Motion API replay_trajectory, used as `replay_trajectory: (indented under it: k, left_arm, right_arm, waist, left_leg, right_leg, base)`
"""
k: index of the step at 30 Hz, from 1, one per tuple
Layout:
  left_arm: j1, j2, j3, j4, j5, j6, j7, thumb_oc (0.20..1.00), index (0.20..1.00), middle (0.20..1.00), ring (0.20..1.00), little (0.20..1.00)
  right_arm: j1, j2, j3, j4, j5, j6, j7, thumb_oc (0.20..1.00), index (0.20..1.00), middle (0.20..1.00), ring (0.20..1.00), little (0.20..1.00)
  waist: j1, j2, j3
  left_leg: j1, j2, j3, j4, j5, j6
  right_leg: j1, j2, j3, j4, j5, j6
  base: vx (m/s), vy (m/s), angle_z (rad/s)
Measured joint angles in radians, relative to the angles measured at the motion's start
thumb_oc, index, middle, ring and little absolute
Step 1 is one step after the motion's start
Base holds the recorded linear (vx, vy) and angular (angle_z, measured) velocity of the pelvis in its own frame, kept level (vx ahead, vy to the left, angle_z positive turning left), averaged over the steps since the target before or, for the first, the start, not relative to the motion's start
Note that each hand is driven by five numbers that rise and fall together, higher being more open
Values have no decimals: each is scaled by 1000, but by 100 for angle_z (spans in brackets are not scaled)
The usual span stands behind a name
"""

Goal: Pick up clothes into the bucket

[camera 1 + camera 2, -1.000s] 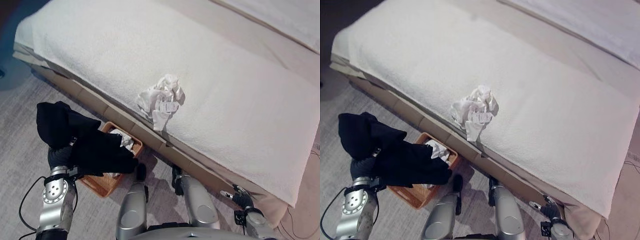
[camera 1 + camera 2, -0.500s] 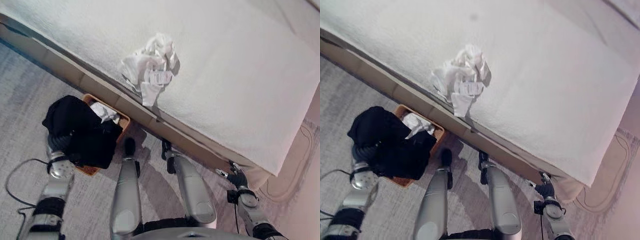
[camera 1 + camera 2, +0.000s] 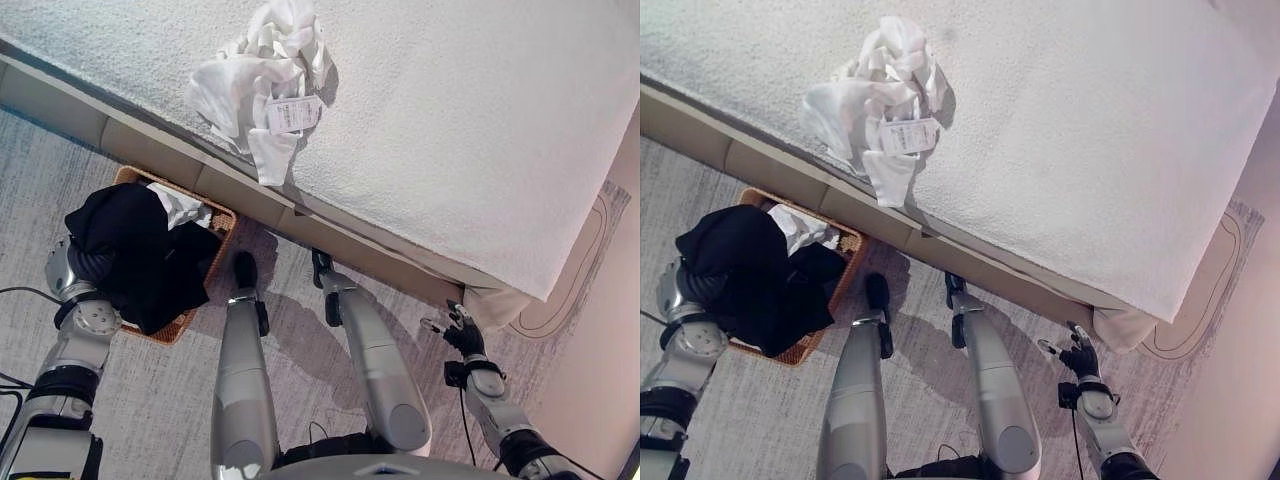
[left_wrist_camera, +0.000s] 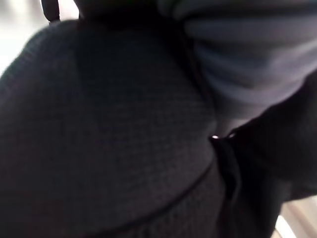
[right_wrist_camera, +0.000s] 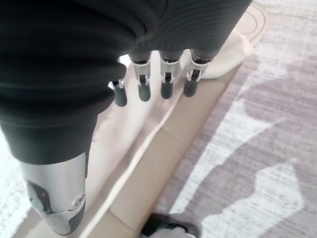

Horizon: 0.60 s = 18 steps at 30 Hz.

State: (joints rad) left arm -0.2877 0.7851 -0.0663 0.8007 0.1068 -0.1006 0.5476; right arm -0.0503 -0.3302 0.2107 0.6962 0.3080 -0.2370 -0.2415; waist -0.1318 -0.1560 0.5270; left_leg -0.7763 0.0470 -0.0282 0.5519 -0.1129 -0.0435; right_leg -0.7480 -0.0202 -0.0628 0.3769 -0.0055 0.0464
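A crumpled white garment with a small label (image 3: 262, 82) lies on the bed with the white textured cover (image 3: 480, 130), close to the bed's edge, and one part of it hangs a little over this edge. Below, on the grey carpet floor (image 3: 160, 400), a woven orange-brown basket (image 3: 222, 228) stands just beside the beige bed base (image 3: 770, 172). Inside the basket there is a piece of white cloth (image 3: 180, 207).

A black soft garment (image 3: 135, 255) lies over the basket and covers most of its opening; it also drapes over the basket's near rim. The left hand (image 3: 78, 268) is at the basket's outer side and is wrapped in this black garment. Its fingers are hidden under the cloth, so I cannot tell if they grip it or not; in the left wrist view the black fabric (image 4: 109, 139) is pressed close before the camera.

The right hand (image 5: 153, 89) hangs low beside the corner of the bed, well apart from the basket. Its fingers are straight and relaxed and they hold nothing.
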Motion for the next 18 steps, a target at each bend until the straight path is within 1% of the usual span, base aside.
replay_trajectory:
  k: [1, 2, 3, 6, 9, 12, 14, 17, 18]
  left_arm:
    - [0, 1, 1, 2, 0, 3, 0, 853, 853, 853, 853, 853]
    - [-4, 1, 1, 5, 0, 7, -3, 1000, 1000, 1000, 1000, 1000]
    - [-3, 1, 1, 6, 0, 9, -6, 1000, 1000, 1000, 1000, 1000]
    - [-4, 0, 4, 6, 0, 44, -24, 1000, 1000, 1000, 1000, 1000]
    - [-3, 1, 10, 5, 0, 52, -32, 1000, 1000, 1000, 1000, 1000]
    - [0, -3, 26, 3, 0, 68, -42, 1000, 1000, 1000, 1000, 1000]
    - [2, -7, 51, 2, 0, 69, -47, 1000, 1000, 1000, 1000, 1000]
    - [7, -10, 54, -2, -1, 70, -48, 1000, 1000, 1000, 1000, 1000]
    - [17, -18, 57, -12, -1, 70, -51, 1000, 1000, 1000, 1000, 1000]
  right_arm:
    - [-4, -1, 0, -2, 0, 0, -1, 1000, 1000, 1000, 1000, 1000]
    - [-9, -2, 0, -7, 1, 0, -2, 1000, 1000, 1000, 1000, 1000]
    - [-11, -2, 1, -9, 1, 0, -3, 1000, 1000, 1000, 1000, 1000]
    - [-27, -4, 0, -31, 1, 0, -8, 1000, 1000, 1000, 1000, 1000]
    - [-31, -8, 0, -63, 0, 1, -9, 1000, 1000, 1000, 1000, 1000]
    - [-45, -30, -4, -153, 0, 0, -18, 1000, 1000, 1000, 1000, 1000]
    - [-61, -42, -18, -201, 2, -5, -24, 1000, 1000, 1000, 1000, 1000]
    - [-100, -53, -40, -248, 18, -13, -34, 1000, 1000, 1000, 1000, 1000]
    - [-114, -65, -54, -307, 19, -23, -46, 1000, 1000, 1000, 1000, 1000]
  waist:
    - [-2, 0, 0]
    - [-5, 0, 0]
    - [-6, 0, 0]
    - [-18, -1, -1]
    - [-18, -1, -1]
    - [-18, -1, -1]
    - [-17, -1, -1]
    - [-13, -1, -1]
    - [-14, -1, -1]
  left_leg:
    - [-4, 2, 1, 2, -2, 2]
    - [-9, 1, 1, 3, -3, 2]
    - [-12, 1, 1, 5, -3, 3]
    - [-29, 1, 2, 12, -4, 4]
    - [-35, 1, 3, 15, -5, 5]
    - [-37, 2, 7, 13, -5, 5]
    - [-36, 2, 11, 11, -5, 5]
    - [-34, 1, 16, 5, -4, 6]
    - [-32, 0, 18, -2, -4, 7]
  right_leg:
    - [-3, 1, 0, 1, 0, 0]
    - [-8, 1, 1, 0, 1, 1]
    - [-10, 1, 1, 0, 1, 2]
    - [-23, 1, 3, 1, 2, 3]
    - [-27, 1, 3, -1, 4, 4]
    - [-28, 1, 7, -7, 9, 4]
    - [-29, 1, 9, -8, 10, 4]
    - [-30, -1, 12, -8, 10, 4]
    - [-32, -3, 13, -9, 10, 3]
  base:
    - [6, 26, -7]
    - [0, 0, 0]
    - [0, 0, 0]
    - [0, 0, 0]
    - [0, 0, 0]
    - [2, 2, -1]
    - [0, 0, 0]
    - [0, 0, 0]
    - [0, 0, 0]
